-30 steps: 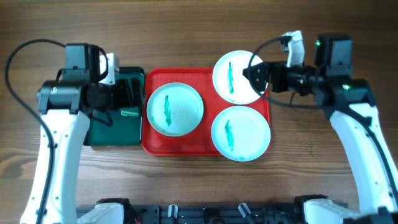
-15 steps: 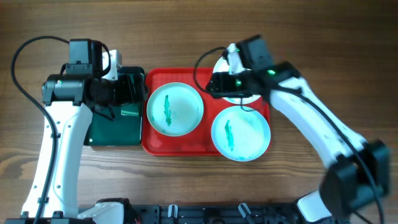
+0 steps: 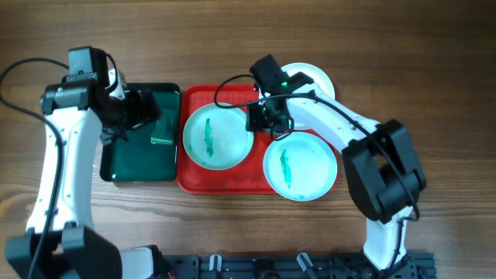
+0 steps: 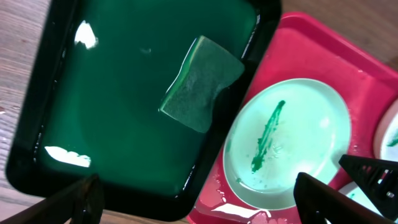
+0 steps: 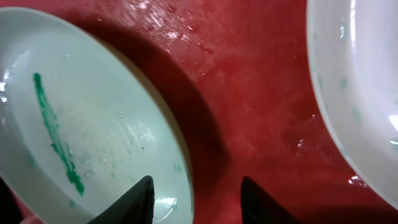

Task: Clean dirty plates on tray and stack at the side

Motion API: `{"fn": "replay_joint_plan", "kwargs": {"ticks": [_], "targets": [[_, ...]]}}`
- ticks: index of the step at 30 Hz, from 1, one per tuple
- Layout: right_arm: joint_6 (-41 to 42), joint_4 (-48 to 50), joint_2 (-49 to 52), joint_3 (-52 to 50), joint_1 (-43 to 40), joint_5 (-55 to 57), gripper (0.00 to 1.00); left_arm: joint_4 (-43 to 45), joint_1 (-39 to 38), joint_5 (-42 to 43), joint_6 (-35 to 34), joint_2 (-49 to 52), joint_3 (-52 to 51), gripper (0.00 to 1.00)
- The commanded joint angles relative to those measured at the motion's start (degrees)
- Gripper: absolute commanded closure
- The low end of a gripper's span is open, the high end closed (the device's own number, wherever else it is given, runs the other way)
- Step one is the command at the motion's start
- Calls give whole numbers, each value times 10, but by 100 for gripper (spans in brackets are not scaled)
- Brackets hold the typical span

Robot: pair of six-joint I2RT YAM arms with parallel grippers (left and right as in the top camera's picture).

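The left gripper (image 4: 199, 202) hangs wide open and empty over the sponge (image 4: 202, 84) in the green tray (image 4: 93, 124); grasping it looks like the next move. The right gripper (image 5: 196, 199), partly open and empty, straddles the rim of a smeared plate (image 5: 81, 124) on the red tray (image 5: 249, 93), seemingly ready to pinch it.

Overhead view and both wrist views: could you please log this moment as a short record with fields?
tray: red, carries the plates
left plate: green smear, uncleaned
front plate: green smear, uncleaned
back plate: middle hidden, at the tray's far right corner
green tray: left of the red one, sponge lying in it
left gripper: open, over the green tray, holding nothing
right gripper: open, fingers either side of the left plate's rim; contact unclear
stack: not started
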Motion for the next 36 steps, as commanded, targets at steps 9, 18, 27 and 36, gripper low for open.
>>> {"fn": "replay_joint_plan", "kwargs": {"ticks": [9, 18, 27, 36], "targets": [[57, 19, 31, 10, 24, 29, 79, 28, 3, -42, 21, 82, 10, 12], [82, 26, 41, 10, 30, 33, 96, 45, 3, -55, 73, 99, 10, 24], [69, 34, 41, 10, 30, 20, 96, 71, -8, -76, 118, 159, 9, 41], [66, 36, 41, 10, 30, 18, 96, 114, -58, -37, 176, 196, 9, 54]]}}
